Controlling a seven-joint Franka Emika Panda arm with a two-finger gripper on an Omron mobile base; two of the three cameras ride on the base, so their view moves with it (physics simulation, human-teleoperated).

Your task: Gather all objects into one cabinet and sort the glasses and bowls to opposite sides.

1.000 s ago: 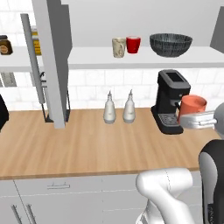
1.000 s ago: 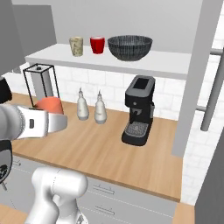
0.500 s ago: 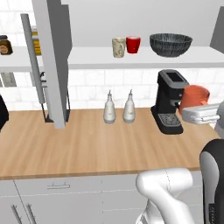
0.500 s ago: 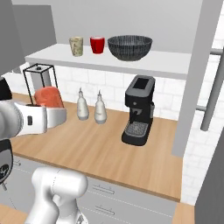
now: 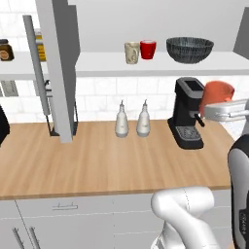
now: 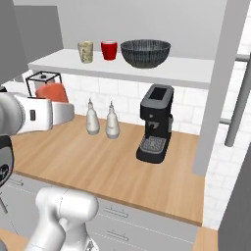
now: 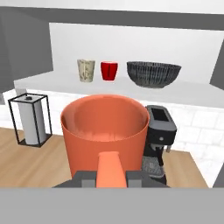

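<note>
Arm raised at mid height above the table, forearm roughly level. The pincer is clenched on the handle of the orange-red mug, mug upright, mouth up, carried in the air and touching no surface.

Left base view: orange-red mug sits at the right edge of frame, just right of the coffee machine and below the shelf board. Right base view: same mug at the left side, in front of the wire paper-towel holder, left of the two white bottles.

On the shelf board, left to right: beige mug, red cup, dark bowl. Mug and cup stand just beside each other toward the middle of the board; the bowl is apart from them, toward the right end.

Hand view alone shows the mug's interior and the handle between the finger tips. Left base view alone shows the open grey cabinet door edge-on at left, with its bar handle and jars on a shelf behind it. Right base view shows another door at right.

No legible writing on any item.
</note>
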